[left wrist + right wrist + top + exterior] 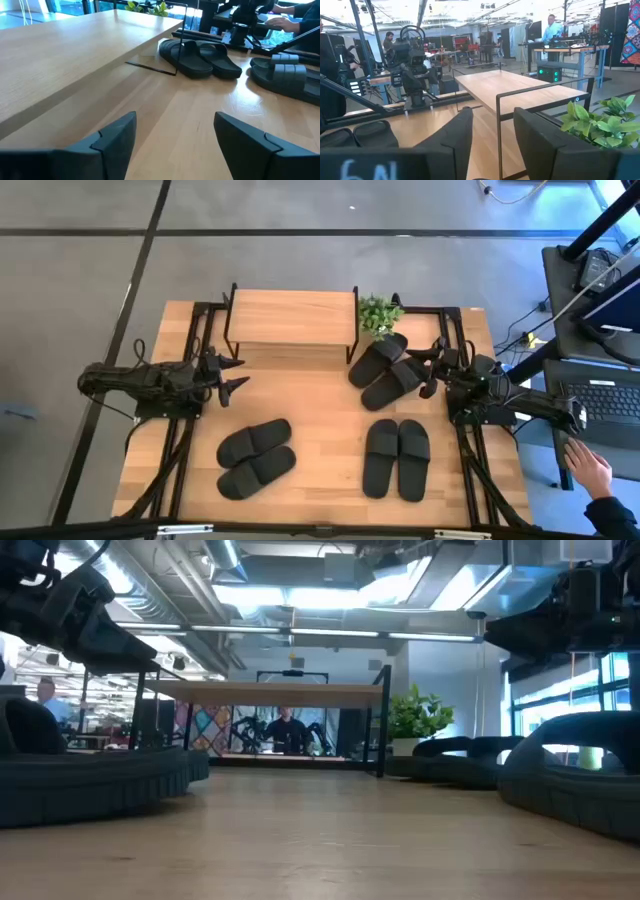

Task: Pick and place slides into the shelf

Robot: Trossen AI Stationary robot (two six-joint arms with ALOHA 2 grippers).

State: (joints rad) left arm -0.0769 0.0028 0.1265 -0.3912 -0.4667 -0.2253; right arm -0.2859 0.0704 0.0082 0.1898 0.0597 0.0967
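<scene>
Three pairs of black slides lie soles down on the wooden table: one pair beside the shelf's right end, one at the near left, one at the near right. The shelf, with a light wood top and a black frame, stands at the table's far middle. My left gripper is open and empty, left of the middle and just in front of the shelf; in its wrist view it faces the far pair. My right gripper is open and empty, right beside that far pair; its wrist view looks toward the shelf.
A small green plant stands at the shelf's right end, just behind the far pair of slides. Black rails run along both sides of the table. A person's hand shows off the table's right side. Bare wood lies between the slide pairs.
</scene>
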